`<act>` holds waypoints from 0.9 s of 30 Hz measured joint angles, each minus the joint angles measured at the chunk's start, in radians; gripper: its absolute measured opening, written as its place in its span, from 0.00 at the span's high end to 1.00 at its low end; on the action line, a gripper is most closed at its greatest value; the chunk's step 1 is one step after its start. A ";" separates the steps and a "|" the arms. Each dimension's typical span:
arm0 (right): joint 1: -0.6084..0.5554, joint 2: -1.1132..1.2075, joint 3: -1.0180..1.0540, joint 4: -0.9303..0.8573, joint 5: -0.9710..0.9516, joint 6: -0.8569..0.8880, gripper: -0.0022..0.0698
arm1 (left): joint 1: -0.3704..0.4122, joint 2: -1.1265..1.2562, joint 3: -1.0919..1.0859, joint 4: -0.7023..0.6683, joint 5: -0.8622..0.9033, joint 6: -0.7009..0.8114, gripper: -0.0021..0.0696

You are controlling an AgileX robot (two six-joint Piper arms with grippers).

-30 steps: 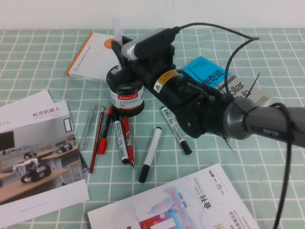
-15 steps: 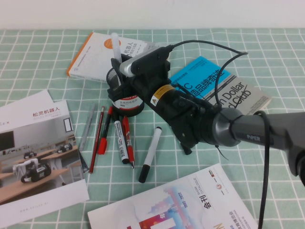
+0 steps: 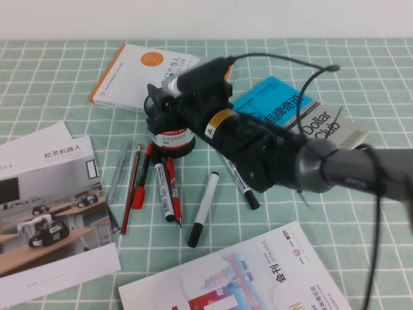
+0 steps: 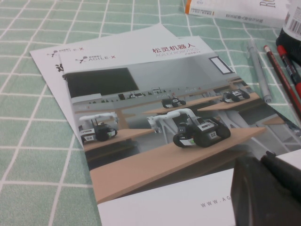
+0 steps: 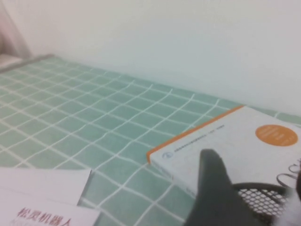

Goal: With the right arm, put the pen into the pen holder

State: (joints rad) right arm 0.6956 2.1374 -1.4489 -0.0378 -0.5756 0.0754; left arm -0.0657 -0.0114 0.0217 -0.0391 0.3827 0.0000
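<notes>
The pen holder (image 3: pixel 173 139), a black mesh cup with a red-and-white label, stands behind a row of pens at mid table. My right gripper (image 3: pixel 157 106) sits right on top of its rim, about level. In the right wrist view the right gripper (image 5: pixel 256 193) has one black finger (image 5: pixel 214 188) at the mesh rim (image 5: pixel 263 200), and the fingers stand wide apart. A whitish blur (image 5: pixel 289 214) at that view's edge may be the pen; in the high view the pen is hidden. My left gripper (image 4: pixel 268 193) hovers in front of the brochures.
White markers (image 3: pixel 203 208) with black caps, red pens (image 3: pixel 173 194) and a grey pen (image 3: pixel 119 171) lie in front of the holder. An orange-edged book (image 3: pixel 139 74) lies behind it and a blue book (image 3: pixel 303 113) to the right. Brochures (image 3: pixel 45 206) lie left and a booklet (image 3: pixel 239 278) in front.
My right gripper has come down over the holder. The pen that stuck up above the gripper went down with it and no longer shows.
</notes>
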 joint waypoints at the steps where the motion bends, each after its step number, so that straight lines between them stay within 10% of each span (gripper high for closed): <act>1: 0.000 -0.023 0.008 -0.009 0.030 0.005 0.51 | 0.000 0.000 0.000 0.000 0.000 0.000 0.98; 13: 0.009 -0.509 0.140 -0.079 0.617 0.027 0.96 | 0.000 0.000 0.000 0.000 0.000 0.000 0.98; 27: 0.011 -1.211 0.596 0.050 0.957 0.034 0.99 | 0.000 0.000 0.000 0.000 0.000 0.000 0.98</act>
State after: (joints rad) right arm 0.7064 0.9260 -0.8529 0.0120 0.3809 0.1095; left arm -0.0657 -0.0114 0.0217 -0.0391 0.3827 0.0000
